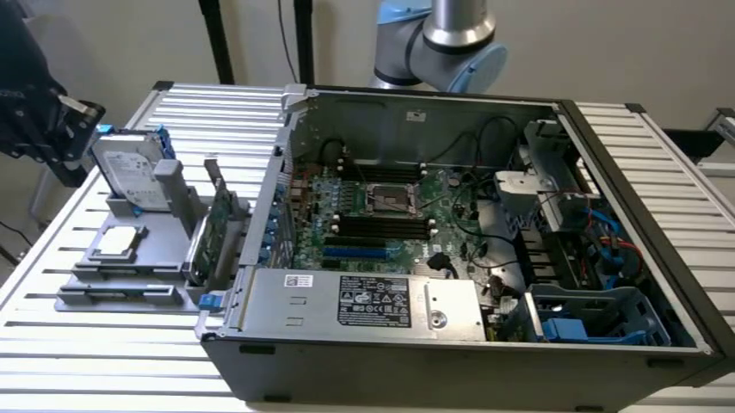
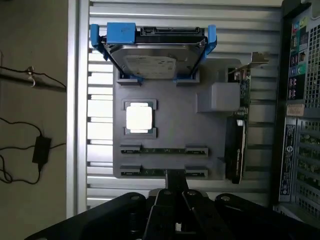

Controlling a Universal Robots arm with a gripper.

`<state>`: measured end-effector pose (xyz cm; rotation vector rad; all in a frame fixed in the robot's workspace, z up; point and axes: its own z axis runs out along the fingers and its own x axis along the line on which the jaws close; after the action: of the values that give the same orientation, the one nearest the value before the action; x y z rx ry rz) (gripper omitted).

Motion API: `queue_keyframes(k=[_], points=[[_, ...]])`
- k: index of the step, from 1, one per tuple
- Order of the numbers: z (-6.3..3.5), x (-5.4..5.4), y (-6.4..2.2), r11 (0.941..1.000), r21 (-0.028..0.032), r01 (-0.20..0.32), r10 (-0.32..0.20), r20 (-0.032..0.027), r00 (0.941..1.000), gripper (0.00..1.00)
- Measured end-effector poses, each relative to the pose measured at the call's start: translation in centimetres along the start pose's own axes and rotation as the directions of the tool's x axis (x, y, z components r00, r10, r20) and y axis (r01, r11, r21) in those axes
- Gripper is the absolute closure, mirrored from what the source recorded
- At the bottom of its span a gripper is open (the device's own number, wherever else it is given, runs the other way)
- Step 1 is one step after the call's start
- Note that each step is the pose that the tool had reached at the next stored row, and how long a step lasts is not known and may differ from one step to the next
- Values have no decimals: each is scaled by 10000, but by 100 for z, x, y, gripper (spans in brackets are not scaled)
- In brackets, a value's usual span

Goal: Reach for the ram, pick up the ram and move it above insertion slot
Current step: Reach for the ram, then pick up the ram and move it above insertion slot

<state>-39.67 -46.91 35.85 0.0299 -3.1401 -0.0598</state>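
Two thin green ram sticks stand on edge in the grey holder tray [image 2: 210, 135], one [image 2: 164, 150] behind the other [image 2: 150, 172]. In the exterior view the ram [image 1: 124, 269] lies at the tray's near end, at the exterior view's left of the open computer case. My gripper [image 2: 175, 184] hangs above the tray's ram end with its dark fingers drawn together, shut on nothing; its tip overlaps the nearer stick in the wrist view. In the exterior view the gripper [image 1: 52, 129] is a black mass high at the left edge. The motherboard's dark memory slots [image 1: 385, 225] lie inside the case.
The tray also carries a silver hard drive in a blue frame [image 2: 155, 55], a square processor chip [image 2: 139, 118] and an upright expansion card [image 2: 235, 145]. The open case [image 1: 460, 344] stands on a slatted metal table [image 1: 69, 344]. Cables lie on the floor [image 2: 40, 147].
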Motion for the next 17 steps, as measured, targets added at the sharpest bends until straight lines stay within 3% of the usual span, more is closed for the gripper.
queue_keyframes(k=[6, 17], points=[[-6, 1, -163, 10000, 8, 11, -11, -1, 10000, 89], [-7, 1, -173, 10000, 9, 11, -11, -2, 10000, 89]])
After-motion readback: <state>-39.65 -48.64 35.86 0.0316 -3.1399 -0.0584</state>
